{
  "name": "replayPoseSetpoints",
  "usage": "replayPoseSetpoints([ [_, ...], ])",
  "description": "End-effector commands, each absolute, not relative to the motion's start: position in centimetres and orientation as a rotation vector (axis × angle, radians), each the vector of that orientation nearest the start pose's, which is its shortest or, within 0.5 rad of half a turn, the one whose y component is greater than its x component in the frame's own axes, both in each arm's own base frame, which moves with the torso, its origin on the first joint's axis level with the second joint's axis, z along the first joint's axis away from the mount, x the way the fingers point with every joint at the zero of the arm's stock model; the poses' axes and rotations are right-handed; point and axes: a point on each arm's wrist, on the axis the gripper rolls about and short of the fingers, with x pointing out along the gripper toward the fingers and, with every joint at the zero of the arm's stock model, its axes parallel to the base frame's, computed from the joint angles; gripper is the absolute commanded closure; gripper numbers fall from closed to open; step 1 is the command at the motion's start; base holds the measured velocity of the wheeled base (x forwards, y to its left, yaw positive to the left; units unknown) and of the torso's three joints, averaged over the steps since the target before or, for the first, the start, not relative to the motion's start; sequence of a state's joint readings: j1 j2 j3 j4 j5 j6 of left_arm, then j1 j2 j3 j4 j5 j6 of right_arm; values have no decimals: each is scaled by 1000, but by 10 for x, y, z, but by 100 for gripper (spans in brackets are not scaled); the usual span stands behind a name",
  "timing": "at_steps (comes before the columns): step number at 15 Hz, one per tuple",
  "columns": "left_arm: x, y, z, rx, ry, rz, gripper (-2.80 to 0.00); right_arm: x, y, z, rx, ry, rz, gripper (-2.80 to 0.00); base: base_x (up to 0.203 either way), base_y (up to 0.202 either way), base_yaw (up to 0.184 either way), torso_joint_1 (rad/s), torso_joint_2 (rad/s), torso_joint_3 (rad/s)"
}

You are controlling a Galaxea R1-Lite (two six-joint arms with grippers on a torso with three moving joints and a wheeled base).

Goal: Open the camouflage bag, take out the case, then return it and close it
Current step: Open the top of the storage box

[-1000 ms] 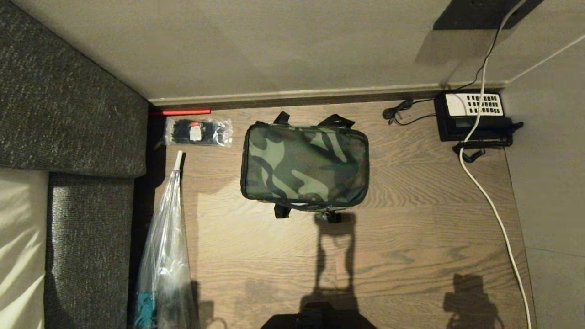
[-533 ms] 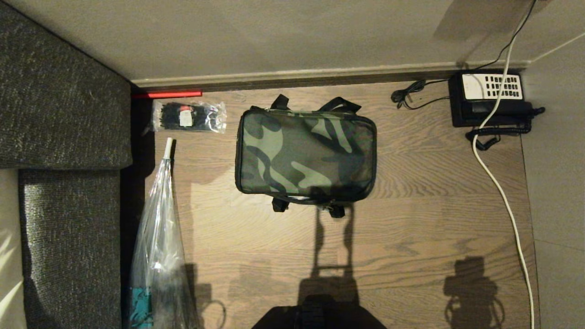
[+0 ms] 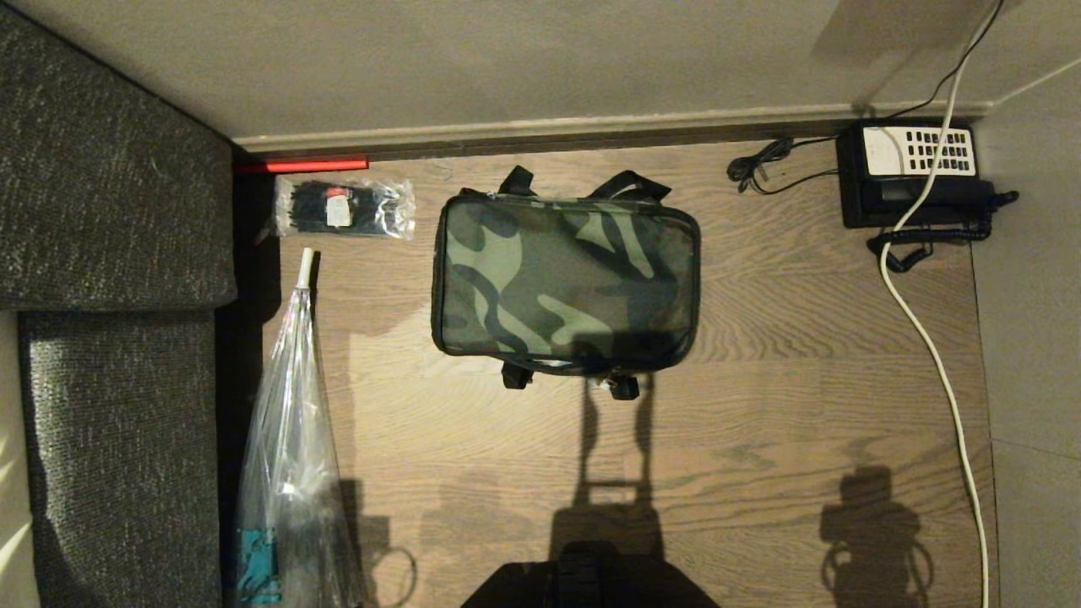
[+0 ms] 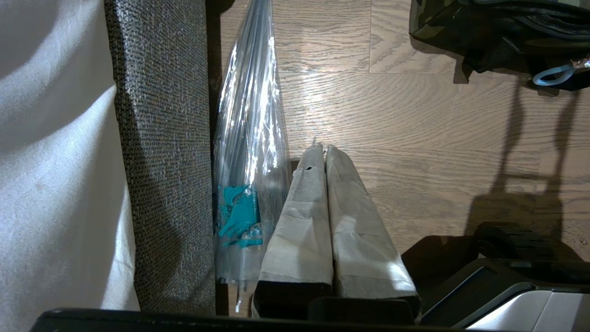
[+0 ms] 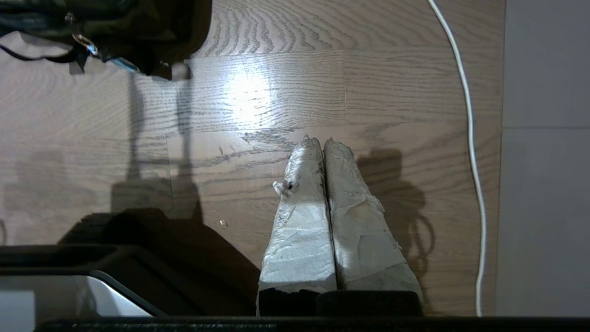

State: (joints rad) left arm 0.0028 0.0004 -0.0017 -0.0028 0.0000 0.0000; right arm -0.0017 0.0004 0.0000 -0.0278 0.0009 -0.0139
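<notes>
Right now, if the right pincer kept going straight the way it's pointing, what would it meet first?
Probably just the bare wood floor. The right pincer is shut and empty, pointing down at open boards. The camouflage bag lies off to one side and the white cable off to the other.

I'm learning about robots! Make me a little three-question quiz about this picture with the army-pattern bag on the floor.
1. True or false: the camouflage bag is zipped shut.
2. What lies between the sofa and the bag, nearest the wall?
A. a packet of black cable ties
B. a shoe
C. a book
3. Fill in: the white cable runs over the black ____ in the corner.

Key
1. True; the lid is down and the case is not in view.
2. A. The wrapped umbrella lies nearer the robot.
3. telephone.
</notes>
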Motion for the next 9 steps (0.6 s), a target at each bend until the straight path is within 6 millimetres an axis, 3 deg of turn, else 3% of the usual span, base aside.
replayPoseSetpoints([
  [1, -23, 0, 76, 0, -6, 3, 0, -24, 0, 74, -21, -15, 3, 0, 0, 0, 0, 0, 0, 0],
  [4, -23, 0, 76, 0, -8, 3, 0, -27, 0, 85, 1, -61, -19, 0, 0, 0, 0, 0, 0, 0],
  [6, -23, 0, 76, 0, -8, 2, 0, -43, 0, 113, 3, -92, -26, 0, 0, 0, 0, 0, 0, 0],
  [8, -23, 0, 76, 2, -8, 3, 0, -84, 0, 154, 5, -72, 1, 0, 0, 0, 0, 0, 0, 0],
  [9, -23, 0, 76, 2, -8, 3, 0, -104, 0, 163, 8, -36, 13, 0, 0, 0, 0, 0, 0, 0],
])
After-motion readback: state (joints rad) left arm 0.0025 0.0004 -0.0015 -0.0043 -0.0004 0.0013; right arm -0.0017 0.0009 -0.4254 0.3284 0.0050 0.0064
